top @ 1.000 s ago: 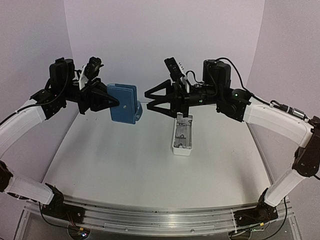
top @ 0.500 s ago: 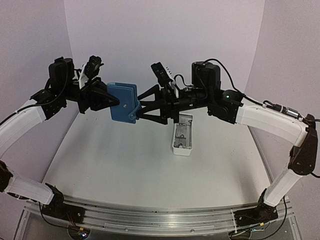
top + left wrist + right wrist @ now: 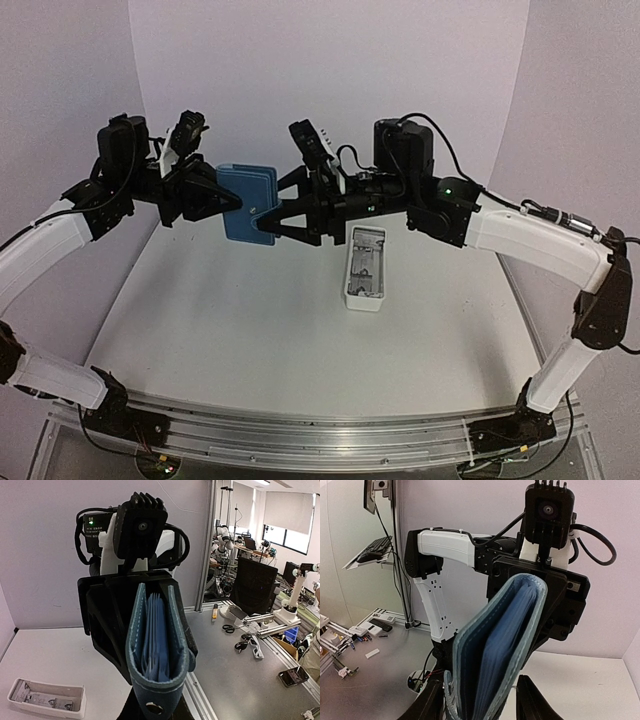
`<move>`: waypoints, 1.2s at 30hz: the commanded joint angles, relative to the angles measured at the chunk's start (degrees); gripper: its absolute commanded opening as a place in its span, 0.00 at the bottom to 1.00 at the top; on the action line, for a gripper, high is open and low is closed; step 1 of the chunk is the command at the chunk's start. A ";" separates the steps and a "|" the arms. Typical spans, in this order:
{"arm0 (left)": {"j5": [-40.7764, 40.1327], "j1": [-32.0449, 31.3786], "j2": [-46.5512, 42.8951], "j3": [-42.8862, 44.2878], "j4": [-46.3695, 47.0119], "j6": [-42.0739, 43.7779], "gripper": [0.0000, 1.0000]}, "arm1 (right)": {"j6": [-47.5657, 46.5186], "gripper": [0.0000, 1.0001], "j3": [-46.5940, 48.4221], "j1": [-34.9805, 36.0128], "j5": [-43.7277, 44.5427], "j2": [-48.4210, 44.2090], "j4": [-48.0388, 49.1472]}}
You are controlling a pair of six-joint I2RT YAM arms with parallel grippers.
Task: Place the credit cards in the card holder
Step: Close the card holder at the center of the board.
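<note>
Top external: the blue card holder [image 3: 248, 193] is pinched aloft by the left gripper [image 3: 232, 203]. The right gripper [image 3: 257, 223] is spread part-open astride it, presumably for closing its strap.

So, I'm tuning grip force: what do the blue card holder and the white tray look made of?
The card holder looks like soft leather or faux leather, matte blue: stitched edges, a curved spine, a metal-looking snap. The white tray looks like rigid moulded plastic, faintly glossy, with thin straight walls.
</note>
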 commanded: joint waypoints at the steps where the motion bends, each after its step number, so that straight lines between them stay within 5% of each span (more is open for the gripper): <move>1: -2.82 -0.90 -2.13 -0.17 1.94 -0.81 0.00 | -0.46 0.45 2.27 0.76 3.10 1.19 1.40; 21: -3.28 -1.51 -2.14 -0.38 1.37 -0.51 0.00 | -1.88 0.58 -2.42 -1.57 1.66 -5.04 -1.47; 25: -15.47 -1.49 -3.03 -0.20 0.41 -3.04 0.00 | -3.06 0.60 -6.84 -0.98 15.09 -10.13 -1.36; 28: -31.64 -1.70 -5.98 -1.77 2.03 -5.67 0.00 | 1.92 0.62 -7.11 -0.03 34.72 -11.61 -1.06; 36: -47.61 -4.21 -8.82 -1.20 1.54 1.40 0.00 | 10.20 0.46 -9.48 8.10 52.49 -9.43 7.36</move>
